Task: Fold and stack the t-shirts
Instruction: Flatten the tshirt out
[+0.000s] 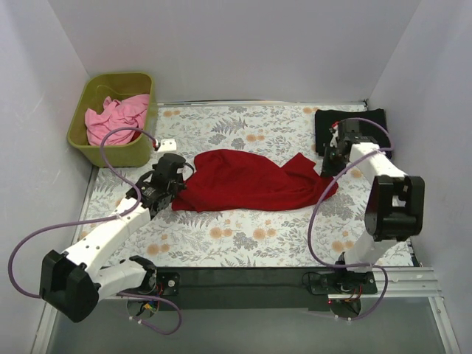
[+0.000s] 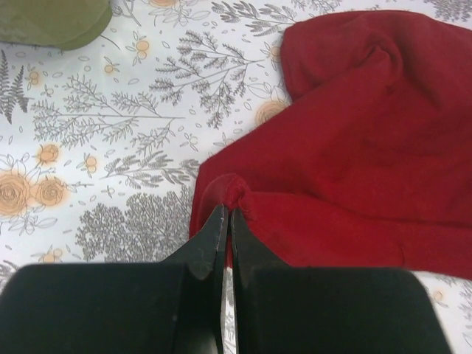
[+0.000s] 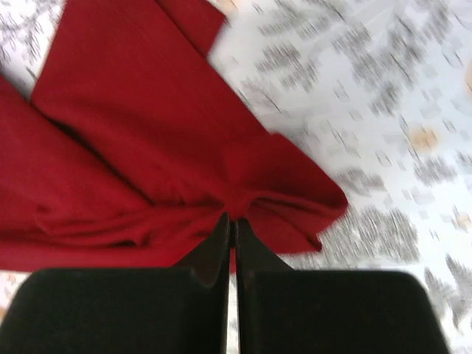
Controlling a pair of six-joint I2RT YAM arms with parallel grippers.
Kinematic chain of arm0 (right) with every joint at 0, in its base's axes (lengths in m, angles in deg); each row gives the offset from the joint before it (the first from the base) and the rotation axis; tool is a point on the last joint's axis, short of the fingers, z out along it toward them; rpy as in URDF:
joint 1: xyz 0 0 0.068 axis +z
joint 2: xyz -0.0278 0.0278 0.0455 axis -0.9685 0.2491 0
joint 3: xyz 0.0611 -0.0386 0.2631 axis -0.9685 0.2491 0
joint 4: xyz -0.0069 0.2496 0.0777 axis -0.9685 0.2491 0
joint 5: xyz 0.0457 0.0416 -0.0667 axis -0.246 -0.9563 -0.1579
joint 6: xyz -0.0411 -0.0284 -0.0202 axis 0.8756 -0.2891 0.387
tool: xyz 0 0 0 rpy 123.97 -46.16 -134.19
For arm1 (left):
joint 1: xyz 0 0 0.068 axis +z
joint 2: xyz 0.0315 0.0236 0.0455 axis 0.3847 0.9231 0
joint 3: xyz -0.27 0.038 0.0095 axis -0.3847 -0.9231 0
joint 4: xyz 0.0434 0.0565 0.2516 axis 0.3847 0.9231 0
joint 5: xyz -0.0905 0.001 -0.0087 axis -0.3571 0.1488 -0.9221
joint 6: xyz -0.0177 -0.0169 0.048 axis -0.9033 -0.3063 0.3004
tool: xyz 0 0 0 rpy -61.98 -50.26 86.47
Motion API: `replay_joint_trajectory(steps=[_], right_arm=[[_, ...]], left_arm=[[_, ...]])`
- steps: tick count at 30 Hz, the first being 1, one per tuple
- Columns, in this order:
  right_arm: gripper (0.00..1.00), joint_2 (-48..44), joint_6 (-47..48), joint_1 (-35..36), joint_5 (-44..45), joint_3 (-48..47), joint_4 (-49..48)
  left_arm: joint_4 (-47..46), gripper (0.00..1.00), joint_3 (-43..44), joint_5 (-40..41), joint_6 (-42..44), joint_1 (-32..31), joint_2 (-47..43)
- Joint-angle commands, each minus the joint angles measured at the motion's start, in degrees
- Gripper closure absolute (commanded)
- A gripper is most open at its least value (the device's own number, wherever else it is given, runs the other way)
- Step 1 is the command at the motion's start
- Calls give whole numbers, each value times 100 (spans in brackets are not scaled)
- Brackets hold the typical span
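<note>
The dark red t-shirt [image 1: 251,181] lies crumpled across the middle of the floral cloth. My left gripper [image 1: 179,174] is at its left edge, shut on a pinch of red fabric [image 2: 230,193]. My right gripper [image 1: 327,167] is at its right edge, shut on a bunched fold of the same shirt [image 3: 234,200]. The black t-shirt [image 1: 369,118] lies folded at the far right corner, partly behind my right arm. The light pink t-shirt [image 1: 116,116] sits bunched in the olive-green bin [image 1: 82,133].
The bin stands at the far left corner, off the cloth's edge; its corner shows in the left wrist view [image 2: 51,22]. White walls close in on three sides. A black rail [image 1: 243,284] runs along the near edge between the arm bases.
</note>
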Motion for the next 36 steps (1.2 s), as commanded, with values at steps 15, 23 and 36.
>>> replay_joint_trajectory(steps=[15, 23, 36], right_arm=[[46, -386, -859, -879, -755, 672, -1709], [49, -1029, -1289, -1495, -1662, 2266, -2930], [51, -889, -1308, -1575, -2172, 2671, -3389]], left_arm=[[-1404, 100, -718, -297, 197, 912, 194], [-1413, 100, -762, -395, 180, 921, 71], [-1413, 100, -780, -421, 188, 921, 18]])
